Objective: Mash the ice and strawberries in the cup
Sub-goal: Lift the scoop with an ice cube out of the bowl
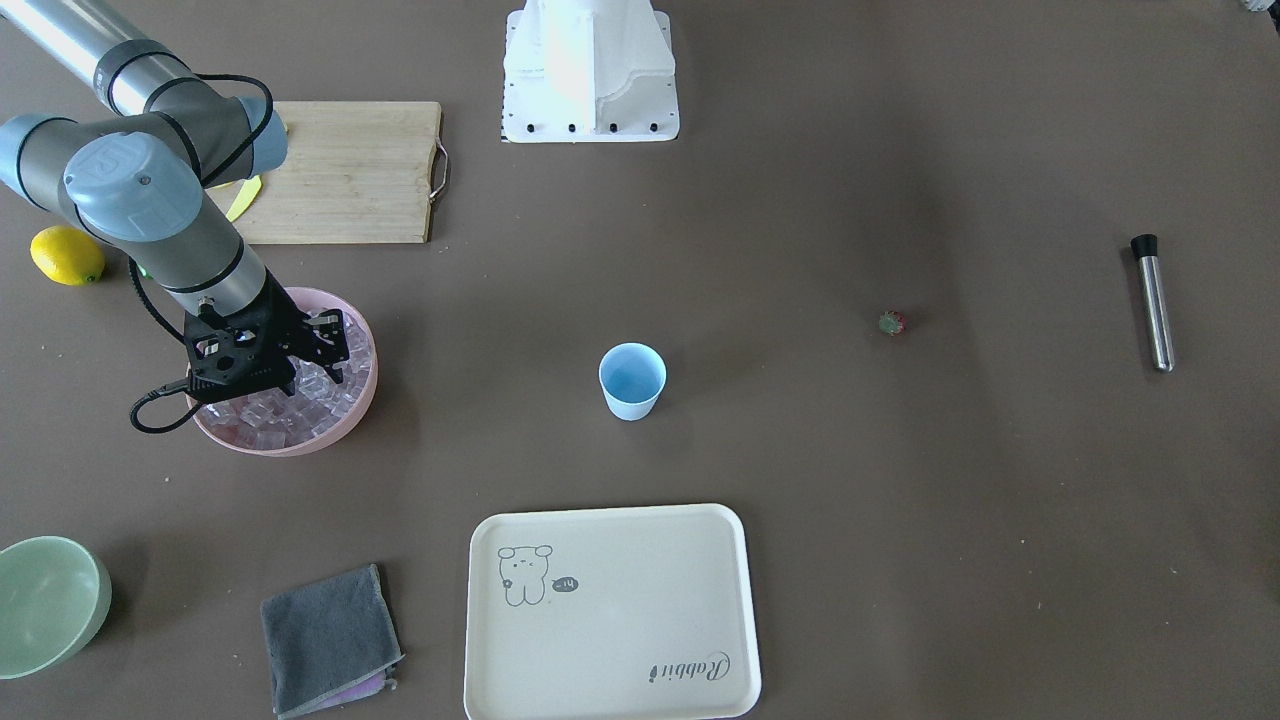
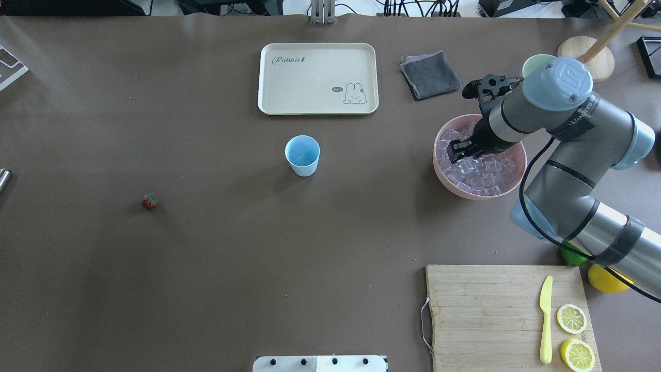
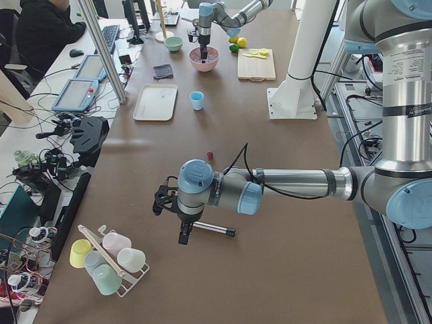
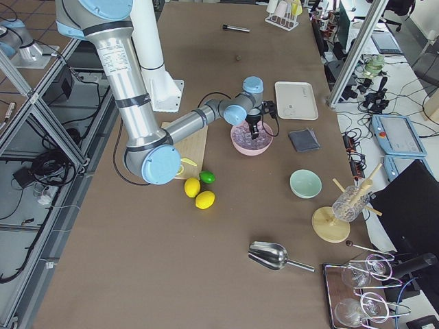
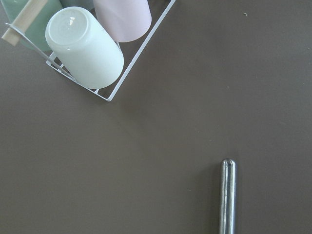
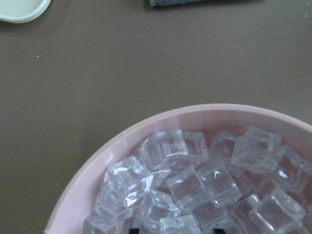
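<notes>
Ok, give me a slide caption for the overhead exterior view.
Right claw over the pink bowl of ice; blue cup empty mid-table, strawberry lying apart.

The fingertips of the right gripper (image 2: 461, 151) can be made out against the ice (image 2: 485, 173) in the pink bowl (image 2: 480, 196), and the jaws stand about half open. In the right wrist view that bowl is cut off by the bottom and right edges. The left gripper (image 3: 183, 235) is seen only small, in the exterior left view, and its state cannot be judged. The metal rod (image 5: 227, 195) is cut off by the lower edge of the left wrist view. The green bowl (image 1: 40, 605) is clipped by the front-facing view's left edge and is largely covered by the right arm from overhead. The lime (image 2: 572, 254) is mostly hidden beneath that arm, and in the front-facing view all but a tip of the yellow knife (image 1: 243, 198) is covered by it
</notes>
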Available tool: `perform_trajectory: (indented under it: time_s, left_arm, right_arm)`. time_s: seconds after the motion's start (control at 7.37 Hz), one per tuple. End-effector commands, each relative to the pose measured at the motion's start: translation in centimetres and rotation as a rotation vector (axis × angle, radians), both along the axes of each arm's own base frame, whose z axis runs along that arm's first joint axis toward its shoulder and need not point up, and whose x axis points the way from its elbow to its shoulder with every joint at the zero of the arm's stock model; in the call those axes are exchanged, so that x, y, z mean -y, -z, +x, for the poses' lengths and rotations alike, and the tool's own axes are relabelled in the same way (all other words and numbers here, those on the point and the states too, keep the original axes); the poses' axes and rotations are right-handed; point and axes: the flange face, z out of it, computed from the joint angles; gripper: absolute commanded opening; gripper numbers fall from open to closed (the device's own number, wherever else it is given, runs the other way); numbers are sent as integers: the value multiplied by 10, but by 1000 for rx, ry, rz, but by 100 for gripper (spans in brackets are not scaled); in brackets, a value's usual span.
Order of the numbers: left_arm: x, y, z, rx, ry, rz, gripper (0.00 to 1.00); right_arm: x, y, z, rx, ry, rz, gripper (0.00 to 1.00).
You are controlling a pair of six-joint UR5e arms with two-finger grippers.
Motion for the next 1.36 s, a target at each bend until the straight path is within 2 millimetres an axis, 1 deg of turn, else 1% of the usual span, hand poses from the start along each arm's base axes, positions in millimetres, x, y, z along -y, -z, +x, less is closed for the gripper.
perform_trajectory:
  time_s: [0.0,0.14,0.27,0.41,0.54,0.68,0.81,0.95,1.09,1.22]
  left_arm:
    - [1,1,0,-1,1,1,99]
    - [0,0,0,-1,1,-2,99]
    - [0,0,0,-1,1,-1,99]
    - [1,1,0,-1,1,1,99]
    - [1,2,0,0,1,2,99]
    - [1,1,0,-1,1,1,99]
    - [2,1,0,-1,2,1,99]
    - [1,1,0,-1,2,0,99]
    - [1,1,0,-1,2,1,99]
    - [1,1,0,-1,2,0,99]
  right_arm:
    - [-1,-2,1,-1,1,-4,50]
    - [-3,0,2,3,2,-2,38]
    - [-2,0,1,2,2,-3,23]
    - [-2,1,1,4,6,-4,15]
    - [3,5,5,6,-2,0,8]
    - [11,13,12,14,-16,8,8]
    - [22,39,3,26,-28,22,7]
    - [36,86,0,23,-60,-6,5]
    - [41,129,-19,25,-97,-41,6]
    - [37,167,-44,59,-139,-64,6]
